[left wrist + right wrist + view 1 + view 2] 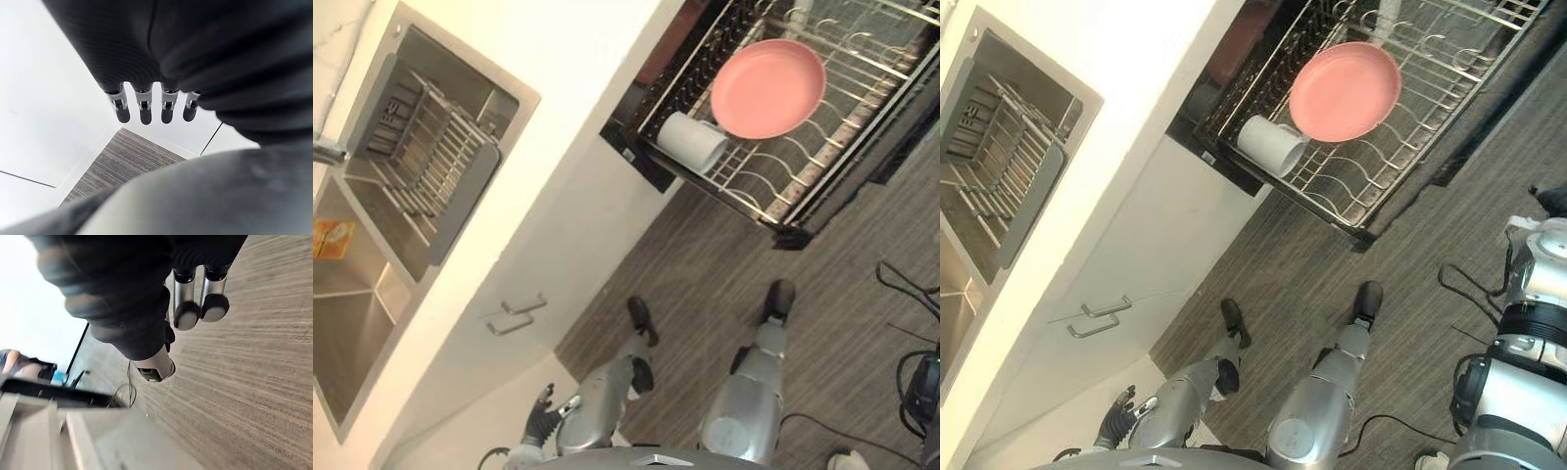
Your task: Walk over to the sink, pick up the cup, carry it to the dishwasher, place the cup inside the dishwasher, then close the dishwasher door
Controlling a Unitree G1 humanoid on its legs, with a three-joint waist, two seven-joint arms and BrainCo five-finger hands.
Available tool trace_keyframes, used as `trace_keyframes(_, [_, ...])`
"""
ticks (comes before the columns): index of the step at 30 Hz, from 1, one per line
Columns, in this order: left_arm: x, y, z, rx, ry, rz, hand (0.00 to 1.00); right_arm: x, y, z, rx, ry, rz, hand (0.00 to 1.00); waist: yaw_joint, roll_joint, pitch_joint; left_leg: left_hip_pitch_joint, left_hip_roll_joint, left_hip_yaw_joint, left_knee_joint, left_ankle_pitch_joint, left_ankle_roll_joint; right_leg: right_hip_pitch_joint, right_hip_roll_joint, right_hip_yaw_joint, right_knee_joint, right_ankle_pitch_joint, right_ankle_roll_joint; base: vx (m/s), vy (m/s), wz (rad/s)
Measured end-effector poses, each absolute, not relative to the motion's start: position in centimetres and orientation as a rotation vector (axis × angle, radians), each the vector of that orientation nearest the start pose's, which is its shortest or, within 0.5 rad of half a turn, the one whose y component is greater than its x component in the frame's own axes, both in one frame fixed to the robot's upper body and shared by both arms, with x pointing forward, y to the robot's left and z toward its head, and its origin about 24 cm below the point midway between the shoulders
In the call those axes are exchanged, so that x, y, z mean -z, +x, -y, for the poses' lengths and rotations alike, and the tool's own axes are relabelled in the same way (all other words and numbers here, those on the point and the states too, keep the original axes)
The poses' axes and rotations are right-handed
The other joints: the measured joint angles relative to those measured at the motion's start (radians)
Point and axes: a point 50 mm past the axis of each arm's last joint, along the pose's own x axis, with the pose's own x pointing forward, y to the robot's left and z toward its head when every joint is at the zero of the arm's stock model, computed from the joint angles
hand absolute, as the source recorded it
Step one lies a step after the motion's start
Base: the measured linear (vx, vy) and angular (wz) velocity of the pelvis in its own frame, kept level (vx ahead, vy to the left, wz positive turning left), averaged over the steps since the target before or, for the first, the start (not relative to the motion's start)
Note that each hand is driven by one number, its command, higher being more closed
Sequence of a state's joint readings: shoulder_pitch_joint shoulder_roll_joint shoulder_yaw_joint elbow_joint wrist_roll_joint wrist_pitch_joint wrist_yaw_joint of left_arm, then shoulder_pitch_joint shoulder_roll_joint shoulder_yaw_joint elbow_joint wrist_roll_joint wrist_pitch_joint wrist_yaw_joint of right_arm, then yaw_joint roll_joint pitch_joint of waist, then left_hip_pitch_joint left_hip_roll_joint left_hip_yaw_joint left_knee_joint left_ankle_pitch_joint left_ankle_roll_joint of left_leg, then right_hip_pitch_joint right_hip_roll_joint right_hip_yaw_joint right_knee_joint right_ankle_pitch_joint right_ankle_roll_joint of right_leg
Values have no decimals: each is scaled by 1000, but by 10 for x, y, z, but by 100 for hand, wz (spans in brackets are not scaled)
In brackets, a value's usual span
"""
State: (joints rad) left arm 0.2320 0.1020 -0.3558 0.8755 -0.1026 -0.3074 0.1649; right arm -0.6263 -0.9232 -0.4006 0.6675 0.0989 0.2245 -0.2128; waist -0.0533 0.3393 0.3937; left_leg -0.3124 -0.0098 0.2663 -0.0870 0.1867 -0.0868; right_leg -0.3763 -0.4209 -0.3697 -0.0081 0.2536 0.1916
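The cup (pixel 693 140) lies in the pulled-out rack (pixel 759 186), so closing comes next, with the rack pushed in first. The left hand (pixel 145 110) and right hand (pixel 186 308) hang empty, the left's fingers straight, the right's curled.

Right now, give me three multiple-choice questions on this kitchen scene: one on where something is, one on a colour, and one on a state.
1. Where is the white cup?
A. In the sink
B. In the dishwasher rack, beside the plate
C. On the floor

2. What colour is the plate?
A. Pink
B. Blue
C. Green

3. What state is the left hand in?
A. Curled round the cup
B. Pinching the plate
C. Open, holding nothing

Answers:
1 B: the cup lies on its side on the rack's wires, right by the plate.
2 A: the round plate in the rack is plainly pink.
3 C: in the left wrist view the fingers hang straight, with bare floor and cabinet past them.
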Motion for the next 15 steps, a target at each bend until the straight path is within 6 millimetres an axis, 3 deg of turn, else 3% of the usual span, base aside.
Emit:
trace_keyframes(2, [142,93,-142,67,116,-787,0,-235,286,421,869,-513,54,100,24,0,0,-7,-19,-28,0,0,0,0,-24,-16,18,-8,9,44,42,35])
trace_keyframes(3, [141,94,-141,73,111,-780,0,-237,284,425,903,-557,42,100,31,1,-1,-8,-26,-39,0,0,0,0,-33,-22,29,-13,15,27,48,40])
trace_keyframes(7, [138,97,-141,102,98,-757,0,-257,283,424,895,-829,4,100,32,5,-4,-28,-69,-123,0,7,10,-3,-91,-66,94,-46,27,7,62,47])
trace_keyframes(12, [138,94,-131,148,67,-740,0,-264,301,416,821,-921,-52,100,49,42,-33,-27,-109,-231,0,9,10,38,-146,-141,164,-86,46,-17,20,50])
trace_keyframes(15, [138,84,-125,166,64,-743,0,-269,316,404,733,-956,-35,100,87,71,-57,-21,-129,-298,1,12,9,68,-175,-194,209,-112,53,-10,-27,52])
